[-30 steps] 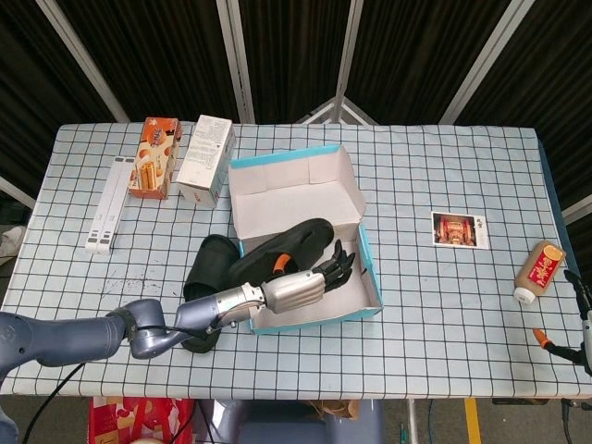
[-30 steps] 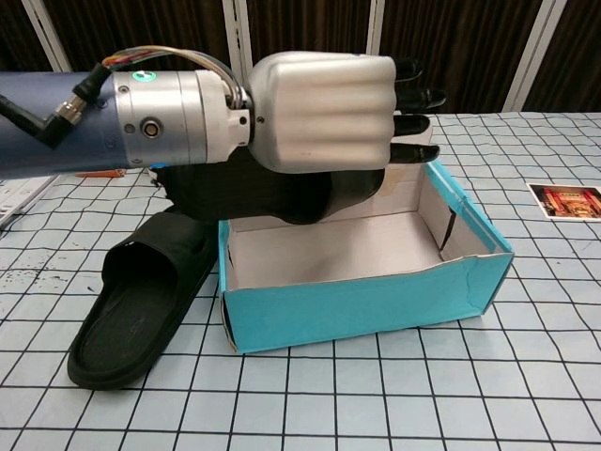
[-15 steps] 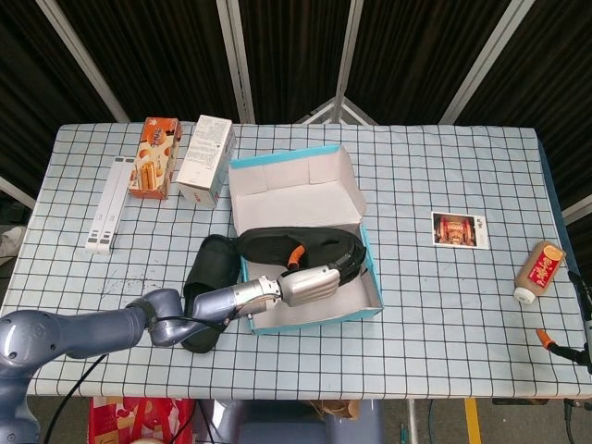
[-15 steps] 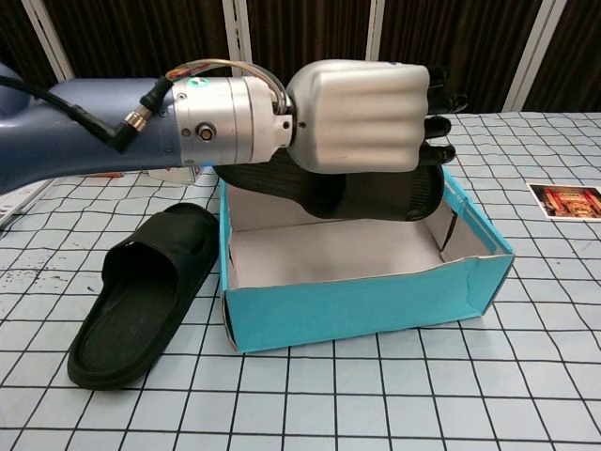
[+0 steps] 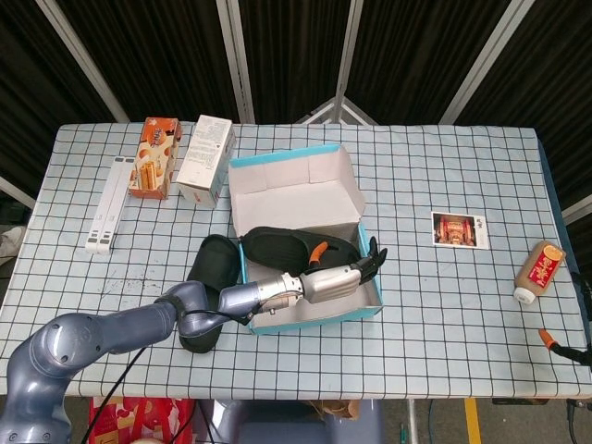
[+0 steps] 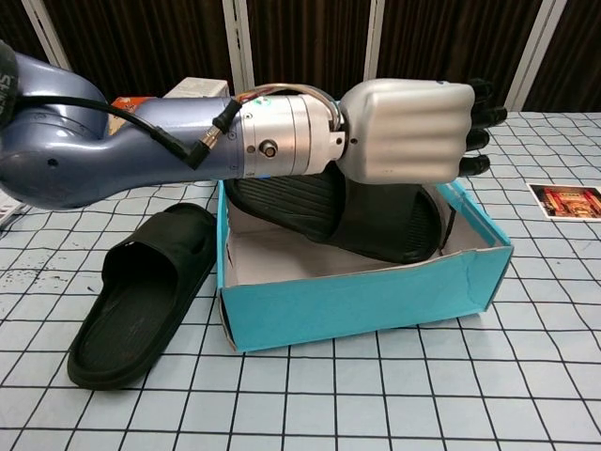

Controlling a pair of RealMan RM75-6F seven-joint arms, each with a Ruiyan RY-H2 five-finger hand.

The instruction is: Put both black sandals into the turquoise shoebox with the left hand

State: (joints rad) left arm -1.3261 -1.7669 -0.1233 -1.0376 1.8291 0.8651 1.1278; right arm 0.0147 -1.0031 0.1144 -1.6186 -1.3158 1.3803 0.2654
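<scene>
Behind, dark corrugated wall panels crossed by slanted white bars. Across the whole scene, a table (image 5: 444, 305) under a white cloth gridded in black lines.

Reaching in low from the near left edge, the grey-blue left arm (image 5: 102, 328), stretched rightward over the front wall of the turquoise shoebox (image 5: 319, 317). At its end, the left hand (image 5: 335, 280), back plate toward the chest camera, dark fingertips (image 6: 481, 141) pointing right past the box's far end. Fingers seemingly spread rather than curled; whether any of them grips the sandal beneath, impossible to tell from either view. Right hand partly in sight at the far right edge.

Shoebox near table centre, lid (image 5: 293, 188) flipped up and back, white inside. One black sandal in the box (image 6: 371, 211), lying at a tilt across the opening, strap end toward the right, right end resting by the right wall, directly under the hand. Second black sandal (image 6: 136, 291) flat on the cloth just left of the box, sole down, strap up.

Far left: two cartons (image 5: 205, 159), a white power strip (image 5: 104, 204). Right side: a small photo card (image 5: 459, 229), a bottle (image 5: 538, 272) lying down.
</scene>
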